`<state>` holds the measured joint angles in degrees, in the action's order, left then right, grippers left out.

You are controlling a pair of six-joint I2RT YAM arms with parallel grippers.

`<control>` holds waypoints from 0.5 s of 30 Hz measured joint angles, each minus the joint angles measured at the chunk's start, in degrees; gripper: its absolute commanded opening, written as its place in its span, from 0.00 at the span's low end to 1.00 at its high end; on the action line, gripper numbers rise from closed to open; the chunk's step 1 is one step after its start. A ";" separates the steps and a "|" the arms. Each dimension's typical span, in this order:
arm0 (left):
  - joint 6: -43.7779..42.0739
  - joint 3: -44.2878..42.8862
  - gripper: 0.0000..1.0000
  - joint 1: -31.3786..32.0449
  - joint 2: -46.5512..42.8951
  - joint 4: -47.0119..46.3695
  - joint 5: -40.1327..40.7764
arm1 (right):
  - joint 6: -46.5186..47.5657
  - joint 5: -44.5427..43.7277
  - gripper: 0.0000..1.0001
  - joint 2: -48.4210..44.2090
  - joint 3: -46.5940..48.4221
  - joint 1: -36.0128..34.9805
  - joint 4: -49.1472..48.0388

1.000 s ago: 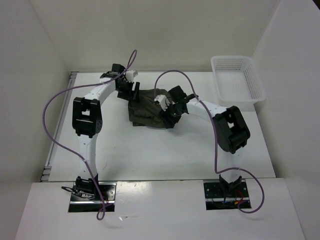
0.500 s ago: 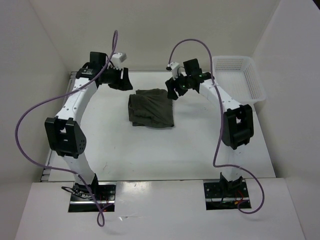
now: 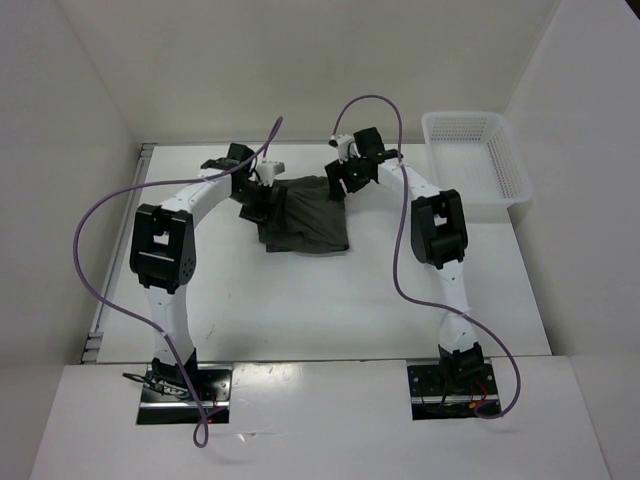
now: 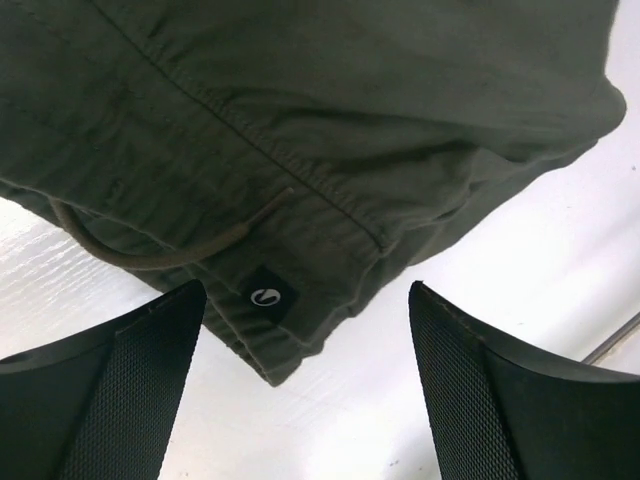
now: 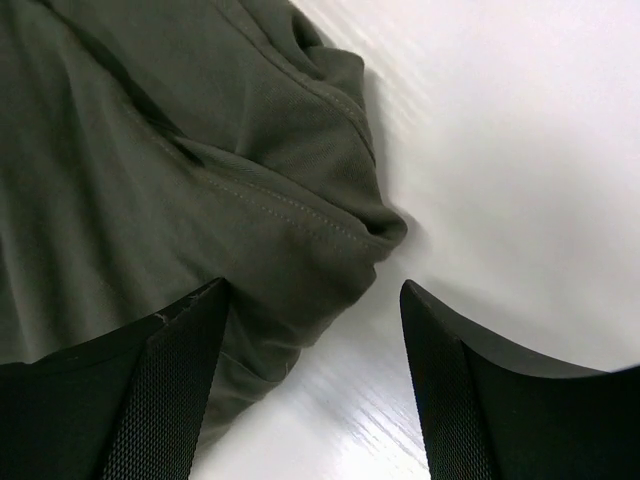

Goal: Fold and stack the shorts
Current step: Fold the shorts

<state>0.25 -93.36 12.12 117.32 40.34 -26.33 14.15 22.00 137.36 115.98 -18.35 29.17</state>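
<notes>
We see a wide white desk (image 3: 300,300) with white walls around it. Two white and black robot arms stand at its near edge. The left arm (image 3: 165,250) and the right arm (image 3: 435,230) both reach toward the far edge. A long purple cable (image 3: 100,260) loops along each arm.

A white plastic mesh basket (image 3: 475,160) sits at the far right corner of the desk, well apart from the cloth.

The dark olive-green soft fabric shorts (image 3: 310,215) lie on the desk in a folded bundle. They are near the far edge, about halfway between the left edge and the right edge. The cloth is a bit wrinkled.

The left end effector (image 4: 305,300) is at the left side of the shorts. Its two black fingers stand wide apart and pinch nothing. A corner of the shorts shows between them. The right end effector (image 5: 312,290) is at the far right corner of the shorts. Its fingers are wide apart too and grip nothing. We cannot tell if either one touches the cloth.

A thin olive drawstring (image 4: 150,258) curls out from the edge of the shorts. Just beside it is a small black square label (image 4: 267,296) with a round white mark.
</notes>
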 measured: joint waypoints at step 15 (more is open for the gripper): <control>0.13 1.68 0.55 -0.20 2.16 -0.94 -2.60 | -3.91 -3.43 0.71 3.43 1.77 0.00 -4.09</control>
<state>0.38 -91.68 11.92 119.48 39.40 -28.93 10.24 18.57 140.79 117.75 -18.35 25.08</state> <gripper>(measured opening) 0.615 0.754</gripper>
